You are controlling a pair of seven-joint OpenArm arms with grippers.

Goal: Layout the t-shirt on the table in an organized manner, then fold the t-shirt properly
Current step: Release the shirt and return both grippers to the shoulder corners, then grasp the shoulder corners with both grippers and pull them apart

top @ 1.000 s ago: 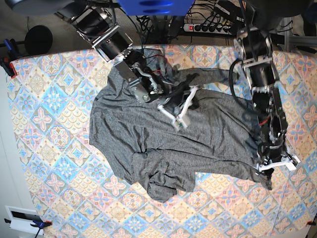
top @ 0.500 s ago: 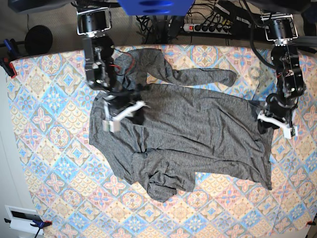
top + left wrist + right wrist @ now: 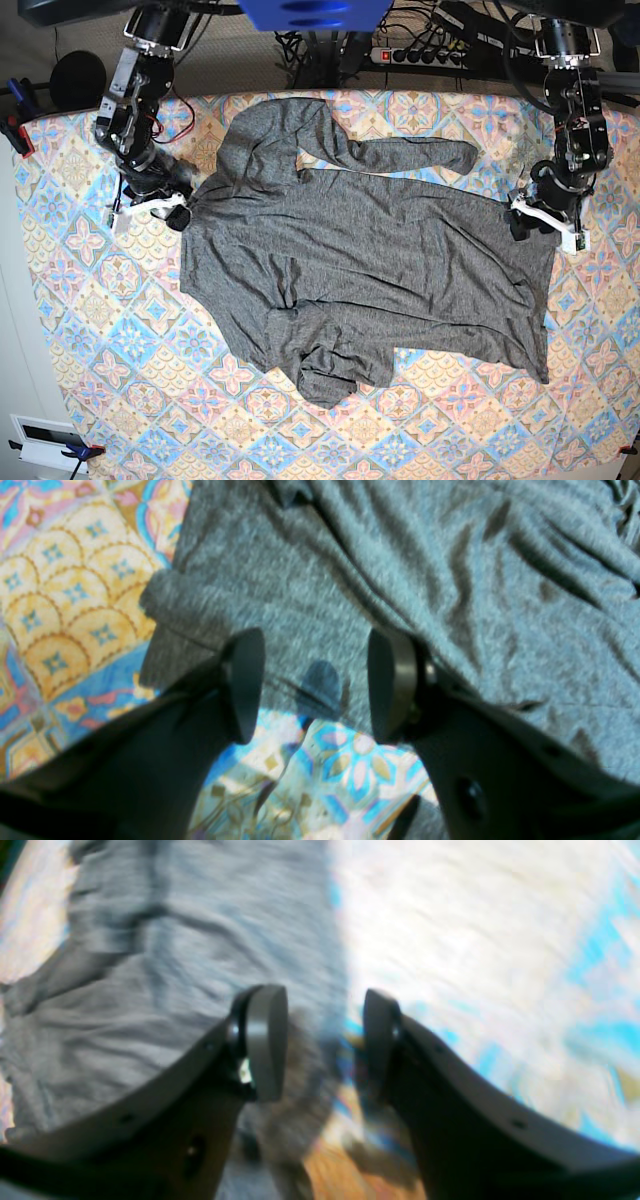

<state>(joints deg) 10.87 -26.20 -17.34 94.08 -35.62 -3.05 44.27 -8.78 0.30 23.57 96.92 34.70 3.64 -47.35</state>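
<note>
The dark-grey t-shirt (image 3: 370, 260) lies spread on the patterned table (image 3: 100, 330), one long sleeve stretched across the top and a bunched fold at its lower edge. My right gripper (image 3: 150, 208) is at the shirt's left edge. In the right wrist view it (image 3: 325, 1045) is open, with the blurred shirt edge (image 3: 150, 940) below the gap. My left gripper (image 3: 545, 225) is at the shirt's right edge. In the left wrist view it (image 3: 315, 680) stands open over the hem (image 3: 400, 555) and the tablecloth (image 3: 65, 595), gripping nothing.
A power strip (image 3: 425, 55) and cables lie behind the table's far edge. A round black object (image 3: 78, 78) sits at the far left, with a red clamp (image 3: 15, 130) on the table's left edge. A white box (image 3: 45, 440) is at the bottom left.
My right gripper moved from over the shirt's middle out to its left edge, then opened. My left gripper moved from the lower right corner up to the right edge. The shirt lies as before.
</note>
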